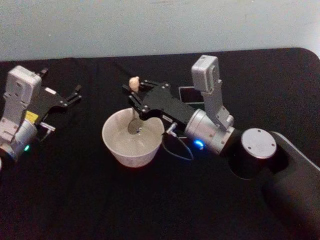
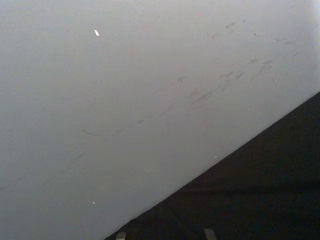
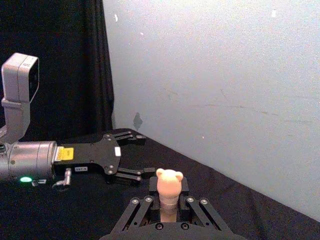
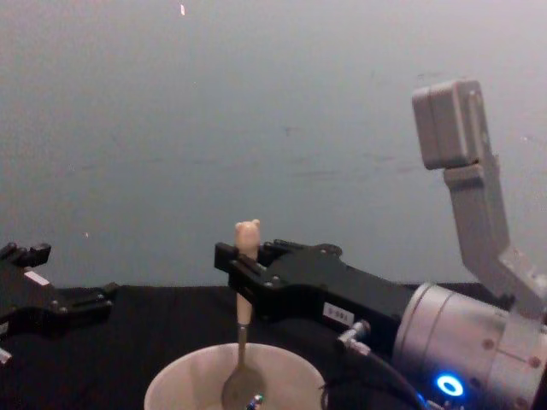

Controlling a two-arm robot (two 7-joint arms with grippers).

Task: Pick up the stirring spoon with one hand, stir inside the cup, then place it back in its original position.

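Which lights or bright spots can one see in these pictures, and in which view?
Head view: a blue light glows on the wrist of the right gripper, which holds the stirring spoon; a green one behind the left gripper; the cup stands bright on the black cloth. Chest view: the same blue light.

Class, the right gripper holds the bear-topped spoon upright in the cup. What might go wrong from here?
1. The right gripper pinches only the slim handle of the stirring spoon, so it may slip or tilt during stirring.
2. The spoon's bowl sits low in the cup; a wide sweep might shove or tip it.
3. The box holder is narrow and lies behind the gripper, so the return may miss.
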